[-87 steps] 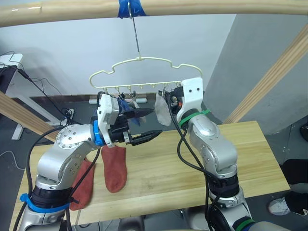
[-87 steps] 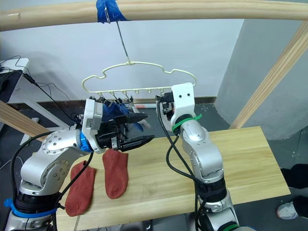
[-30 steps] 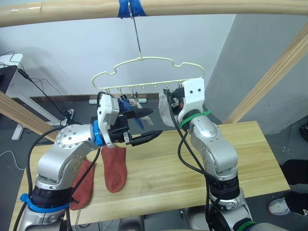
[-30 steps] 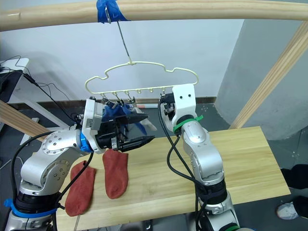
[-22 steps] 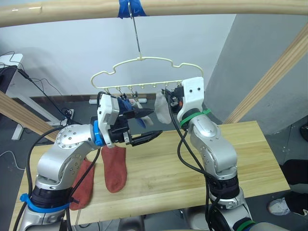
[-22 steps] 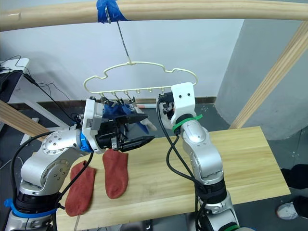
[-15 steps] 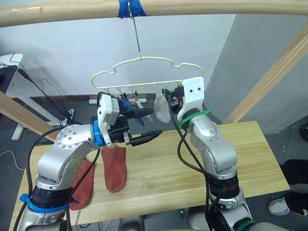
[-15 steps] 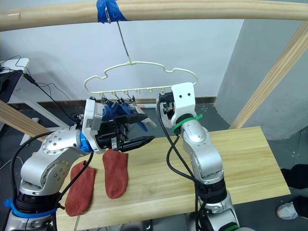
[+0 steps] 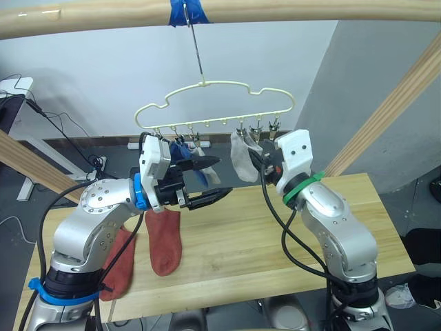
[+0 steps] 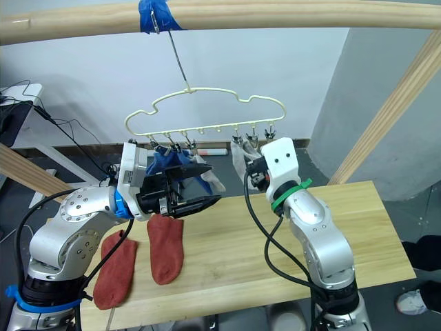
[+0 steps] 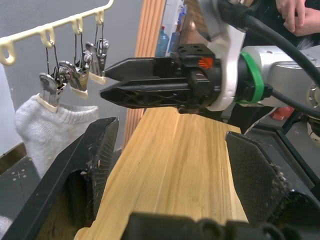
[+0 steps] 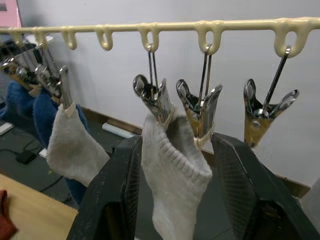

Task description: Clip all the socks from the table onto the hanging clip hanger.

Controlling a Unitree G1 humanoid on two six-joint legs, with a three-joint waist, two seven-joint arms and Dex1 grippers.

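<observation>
The cream clip hanger (image 9: 213, 103) hangs from a pole on its long hook. Two blue socks (image 9: 180, 153) and a grey sock (image 12: 72, 147) hang from its left clips. A second grey sock (image 9: 242, 157) hangs from a clip further right, with two bare clips (image 12: 202, 107) beside it. My right gripper (image 9: 262, 162) is open just below and right of this sock, its fingers (image 12: 112, 200) on either side of it. My left gripper (image 9: 224, 177) is open over the table (image 9: 289, 234), empty. Two rust-red socks (image 9: 165, 238) (image 9: 118, 265) lie flat at the table's left.
Round wooden frame poles cross overhead (image 9: 310, 8) and slant down at the right (image 9: 393, 103) and left (image 9: 27, 165). Blue tape (image 9: 187, 10) holds the hook. A person's hand (image 11: 297, 15) shows beyond the table's far end. Cables lie on the floor at left.
My right gripper has moved a little to the right; the grey sock stays on its clip. The hanger has swung slightly right. My left arm has held still.
</observation>
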